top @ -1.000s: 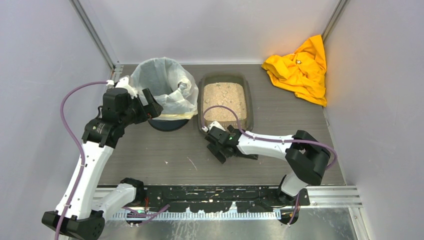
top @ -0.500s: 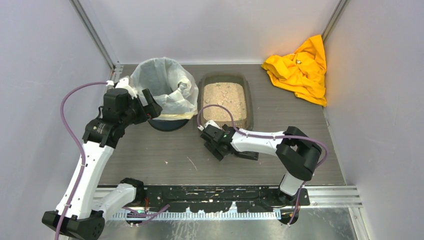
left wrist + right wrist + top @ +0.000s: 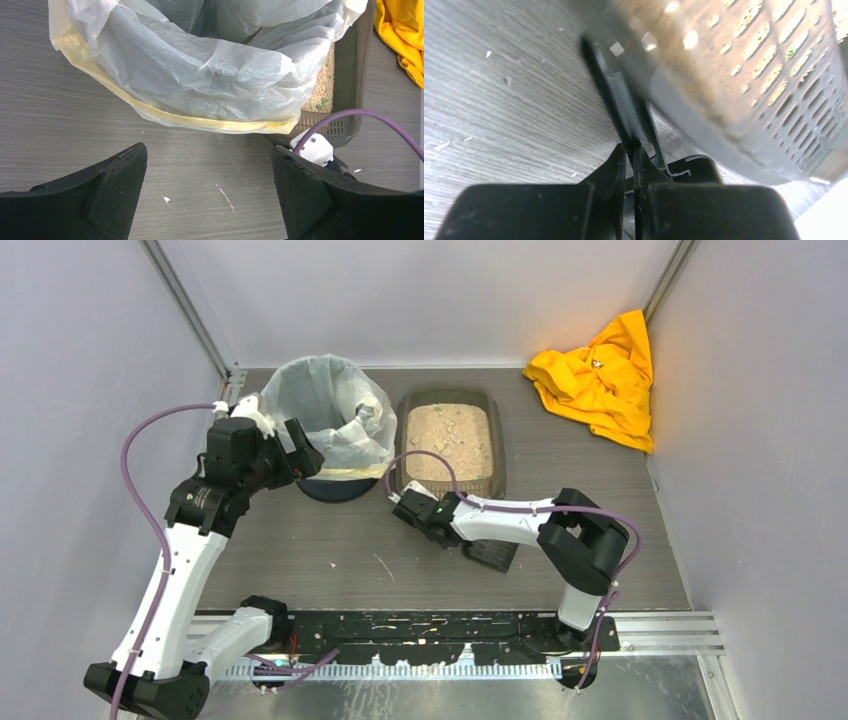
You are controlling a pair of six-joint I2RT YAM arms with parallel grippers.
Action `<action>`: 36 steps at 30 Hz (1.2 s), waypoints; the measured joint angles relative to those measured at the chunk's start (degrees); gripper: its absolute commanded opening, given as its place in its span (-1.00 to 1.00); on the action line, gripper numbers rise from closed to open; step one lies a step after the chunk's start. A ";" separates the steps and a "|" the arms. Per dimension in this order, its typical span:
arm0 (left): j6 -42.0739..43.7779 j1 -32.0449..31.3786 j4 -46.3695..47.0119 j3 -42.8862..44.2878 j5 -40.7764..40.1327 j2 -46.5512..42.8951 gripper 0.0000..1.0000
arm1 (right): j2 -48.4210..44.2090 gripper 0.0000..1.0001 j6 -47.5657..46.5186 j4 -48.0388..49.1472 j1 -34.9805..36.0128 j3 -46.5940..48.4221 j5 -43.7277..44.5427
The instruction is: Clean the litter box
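Right jaws grip the scoop [image 3: 774, 100] handle, presumably to carry waste to the bin [image 3: 352, 440], upper left; left jaws open.

right gripper [image 3: 634, 150]: from above I can't see its fingertips, the wrist housing covers them. On its own camera it is clamped on the scoop handle [image 3: 611, 85], whose far end smears out.
slotted body [image 3: 774, 85]: blurred, cropped at top and right. I can't tell where it rests.
black slotted piece [image 3: 492, 556]: half under the right forearm [image 3: 505, 520]. It's the scoop's blade.
bin [image 3: 335, 490]: only a dark sliver shows below the bag liner [image 3: 200, 75].
litter box [image 3: 350, 75]: on the left wrist camera, mostly behind the bag.
left gripper [image 3: 207, 150]: spread fingers [image 3: 115, 195] cut off by the bottom edge.
yellow cloth [image 3: 400, 40]: cropped at the right edge.
litter [image 3: 450, 440]: clumps too small for me to pick out.
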 measured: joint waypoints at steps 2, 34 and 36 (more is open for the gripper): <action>0.02 0.00 0.00 -0.02 0.00 0.00 0.87 | 0.00 -0.98 -0.55 -0.66 0.42 0.07 0.44; 0.07 0.00 0.00 -0.31 -0.35 -0.11 0.87 | -22.05 -0.99 -4.24 -4.92 -1.51 -1.51 -4.09; 0.07 0.00 0.00 -0.31 -0.35 -0.11 0.87 | -21.99 -0.98 -4.39 -4.24 -2.58 -1.53 -4.07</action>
